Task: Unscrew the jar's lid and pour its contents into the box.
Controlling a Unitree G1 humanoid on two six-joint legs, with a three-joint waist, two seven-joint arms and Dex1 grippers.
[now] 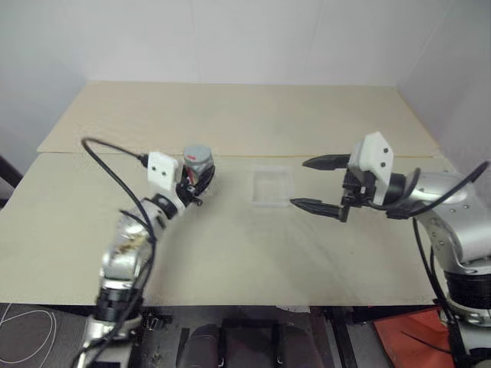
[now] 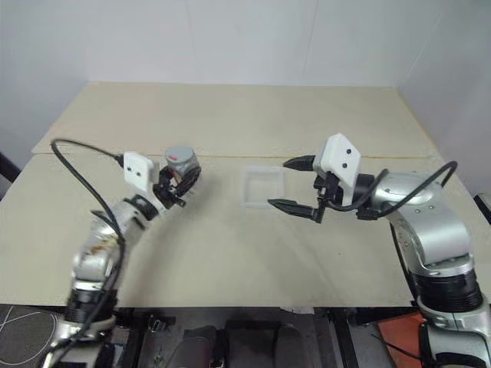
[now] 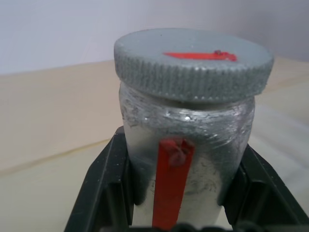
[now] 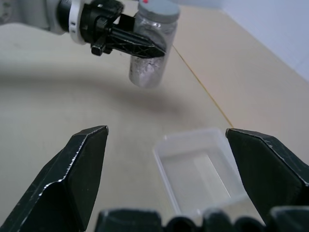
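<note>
The jar [image 3: 186, 145] is a small silver cylinder with a red stripe down its side. My left gripper [image 1: 201, 180] is shut on its body and holds it upright above the table, left of centre. The grey lid [image 3: 193, 63], with a red mark on top, sits on the jar. The contents are hidden inside. The box [image 1: 272, 172], a clear shallow square tray, lies on the table to the right of the jar. My right gripper [image 1: 299, 182] hangs open just right of the box, pointing toward the jar [image 4: 149, 53], with nothing between its fingers.
The pale wooden table [image 1: 230, 253] has a seam [image 1: 92, 153] running across it behind the jar and the box. A black cable [image 1: 107, 165] loops from my left wrist. A white wall [image 1: 230, 38] stands behind the table.
</note>
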